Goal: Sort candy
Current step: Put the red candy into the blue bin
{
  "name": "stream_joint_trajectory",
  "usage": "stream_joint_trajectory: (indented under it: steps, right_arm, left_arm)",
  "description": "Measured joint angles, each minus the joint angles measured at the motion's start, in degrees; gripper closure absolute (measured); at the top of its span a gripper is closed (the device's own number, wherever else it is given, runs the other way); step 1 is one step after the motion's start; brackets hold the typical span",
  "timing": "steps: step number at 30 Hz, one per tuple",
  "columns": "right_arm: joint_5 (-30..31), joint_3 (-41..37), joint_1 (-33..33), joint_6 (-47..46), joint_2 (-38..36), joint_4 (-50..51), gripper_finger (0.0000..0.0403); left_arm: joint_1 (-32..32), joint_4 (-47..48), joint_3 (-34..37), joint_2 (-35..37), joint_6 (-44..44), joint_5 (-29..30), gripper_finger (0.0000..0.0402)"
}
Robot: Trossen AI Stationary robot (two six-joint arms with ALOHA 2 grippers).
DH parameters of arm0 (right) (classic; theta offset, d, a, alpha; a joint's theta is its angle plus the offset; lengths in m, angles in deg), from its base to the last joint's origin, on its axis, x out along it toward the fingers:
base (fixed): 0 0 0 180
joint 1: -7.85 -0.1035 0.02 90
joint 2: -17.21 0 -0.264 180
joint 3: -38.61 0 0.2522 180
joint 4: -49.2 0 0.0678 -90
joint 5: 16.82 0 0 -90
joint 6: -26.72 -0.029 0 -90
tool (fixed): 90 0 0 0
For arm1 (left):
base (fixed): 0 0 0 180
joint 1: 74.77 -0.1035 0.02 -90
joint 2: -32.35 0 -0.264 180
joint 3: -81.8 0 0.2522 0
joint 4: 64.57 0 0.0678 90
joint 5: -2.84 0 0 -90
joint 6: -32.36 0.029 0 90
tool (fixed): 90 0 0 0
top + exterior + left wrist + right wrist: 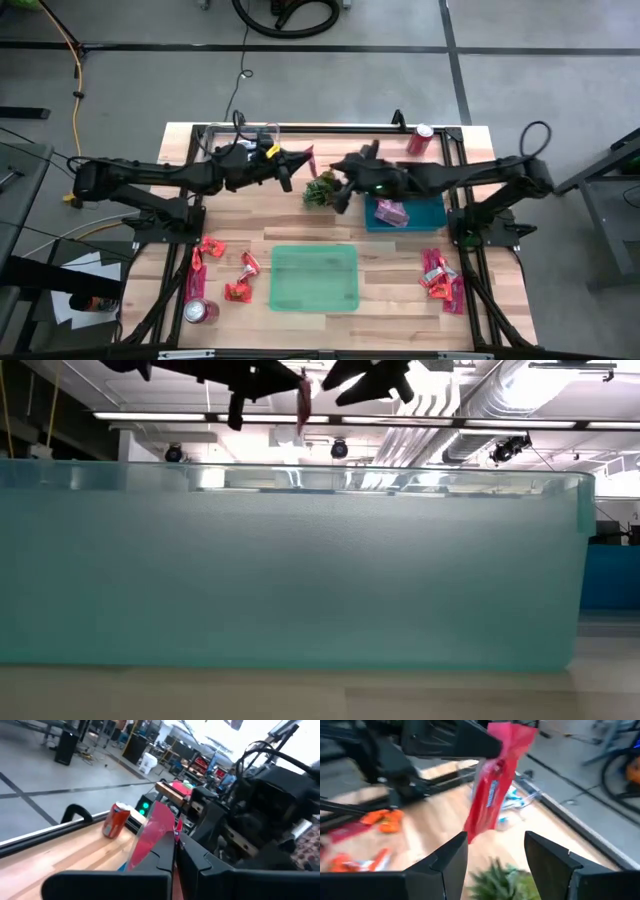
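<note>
1. The left claw (pixel 296 160) is raised above the far middle of the counter (pixel 390 270), clenched on a red candy wrapper (pixel 309 161) that sticks out past its tips toward the right arm.
2. In the right wrist view that red wrapper (pixel 496 782) hangs down from the left claw's dark fingers (pixel 451 741), slightly tilted, with its lower end just above and between the right claw's own tips.
3. The right claw (pixel 496 851) is released: its two fingers stand apart with a clear gap, and the wrapper is not touching either one.
4. From above, the right claw (pixel 340 172) faces the left one across a small gap, over the small green plant (pixel 320 190).
5. In the low view the wrapper (pixel 303 402) dangles high above the green bin's wall (pixel 290 570), between the two dark arms.
6. In the left wrist view the wrapper (pixel 152 832) is pinched between the left claw's fingers (pixel 165 857), with a red can (pixel 116 820) standing on the counter edge beyond.
7. More candy lies elsewhere: red-orange pieces (pixel 226 270) near the counter's left side, pink pieces (pixel 440 275) near its right side, and pink ones in the blue tray (pixel 425 213).
8. A green bin (pixel 314 277) sits at the near middle; a second can (pixel 197 312) lies at the near left corner.
</note>
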Motion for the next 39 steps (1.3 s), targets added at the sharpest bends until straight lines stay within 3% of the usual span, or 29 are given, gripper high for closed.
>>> stream_joint_trajectory:
  steps: [7, 14, 23, 27, 32, 39]
  right_arm:
    - [10.23, 8.88, -0.79, 1.68, 9.03, 3.73, 0.0213]
    - [9.44, 13.32, -0.88, 0.83, 15.34, 1.29, 0.0213]
    - [14.33, 14.39, -0.94, 0.26, 17.04, 1.38, 0.0215]
    - [15.35, 14.39, -0.93, 0.30, 17.04, 1.39, 0.0257]
    - [13.31, 14.39, -0.94, 0.64, 16.90, 1.56, 0.0384]
    - [10.50, 14.39, -0.20, 1.37, 15.35, 4.90, 0.0396]
  left_arm:
    - [0.00, -0.19, 0.00, -0.08, 0.89, 3.10, 0.0401]
    - [0.07, -0.21, 0.00, -0.08, 1.09, 3.12, 0.0401]
    - [0.11, -0.06, 0.00, -0.08, 1.53, 1.11, 0.0401]
    - [0.11, -0.03, 0.00, -0.08, 1.50, 1.09, 0.0401]
    - [0.11, 0.16, 0.00, -0.08, 1.31, 0.93, 0.0401]
    - [0.05, 1.33, -0.09, 0.17, -0.06, 0.24, 0.0389]
